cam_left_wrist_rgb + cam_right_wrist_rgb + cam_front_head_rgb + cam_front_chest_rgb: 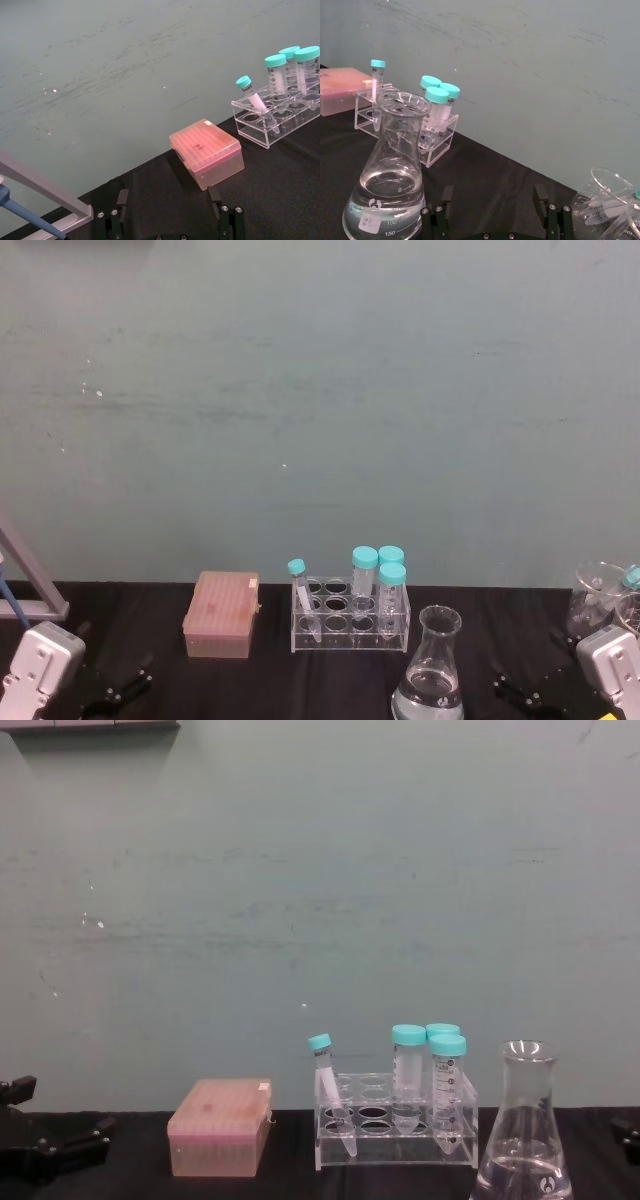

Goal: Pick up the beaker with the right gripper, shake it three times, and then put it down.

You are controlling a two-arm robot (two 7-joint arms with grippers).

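The beaker [428, 670] stands upright on the black table [330, 680], at the bottom of the head view right of centre, just in front of the tube rack [350, 625]; clear liquid in its base. The right gripper [493, 190] is at lower right, apart from the beaker, fingers spread wide, holding nothing. The left gripper [168, 191] is parked at lower left, also spread and empty.

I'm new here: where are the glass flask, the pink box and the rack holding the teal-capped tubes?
beaker [430, 678]: head view, on the wide glass body of the flask, above the liquid.
pink box [224, 598]: head view, on its lid.
tube rack [345, 639]: head view, on its clear front wall.
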